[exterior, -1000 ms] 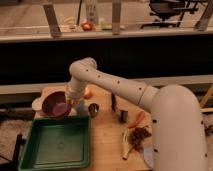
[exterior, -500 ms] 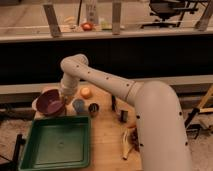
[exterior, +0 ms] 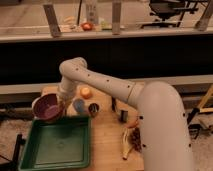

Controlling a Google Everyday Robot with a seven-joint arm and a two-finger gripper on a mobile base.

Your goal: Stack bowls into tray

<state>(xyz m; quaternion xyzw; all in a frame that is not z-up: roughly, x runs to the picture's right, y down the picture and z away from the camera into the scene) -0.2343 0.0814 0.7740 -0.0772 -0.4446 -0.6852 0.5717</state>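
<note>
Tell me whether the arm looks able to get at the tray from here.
Probably yes. The hand sits at the rim of the bowl, just beyond the far edge of the tray, with nothing between; the cup stands aside.

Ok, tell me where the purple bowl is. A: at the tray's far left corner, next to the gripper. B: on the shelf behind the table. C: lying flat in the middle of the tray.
A: the bowl shows at the far left corner of the tray, with the gripper at its right rim.
</note>
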